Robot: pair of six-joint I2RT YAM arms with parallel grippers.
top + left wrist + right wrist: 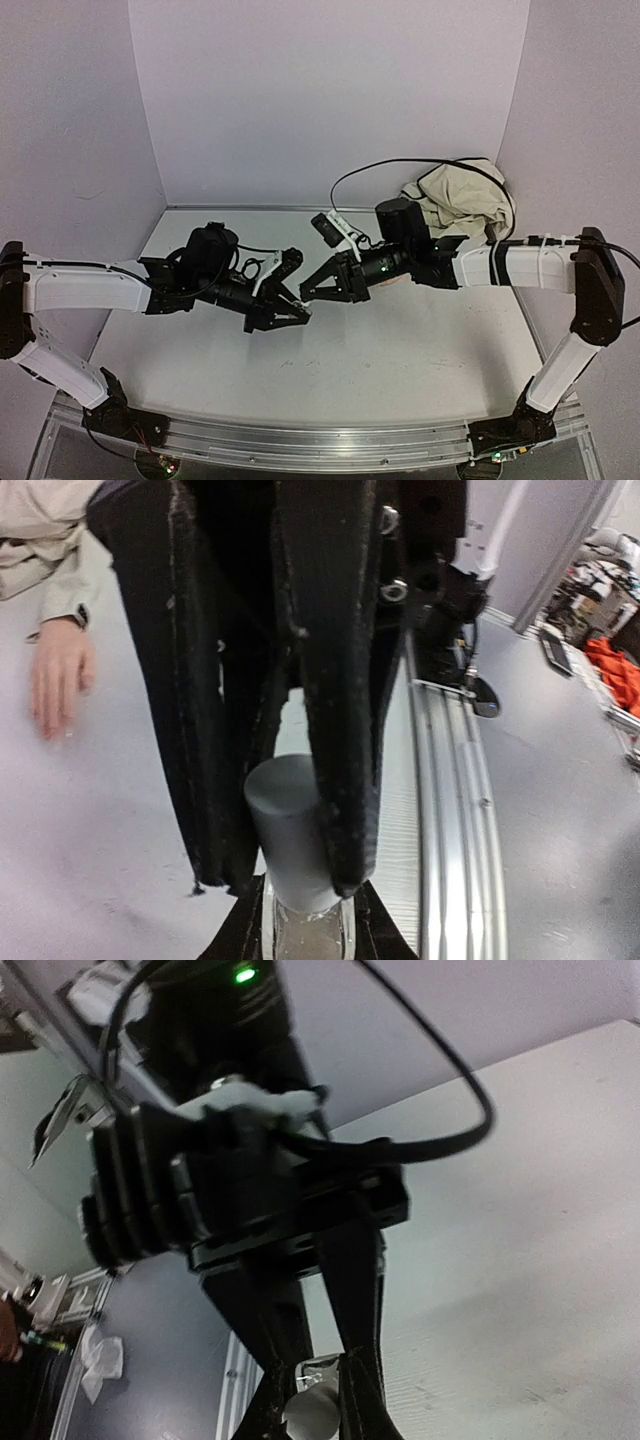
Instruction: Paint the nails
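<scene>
A small clear glass bottle (306, 935) with a grey cylindrical cap (285, 815) is held in the air between my two grippers above the table's middle. My left gripper (296, 313) is shut on the glass body, its fingertips at the bottom of the left wrist view (306, 920). My right gripper (313, 292) is shut on the cap (312, 1418), its long black fingers (335, 730) reaching in from above. The peach mannequin hand (58, 675) lies flat, fingers toward me, with a dark wrist band (82, 615) and beige sleeve (455, 200). Its nails are too small to make out.
A ribbed aluminium rail (300, 440) runs along the table's near edge and shows in the left wrist view (450, 780). White walls (330, 90) enclose the table on three sides. A black cable (400, 165) loops over the right arm.
</scene>
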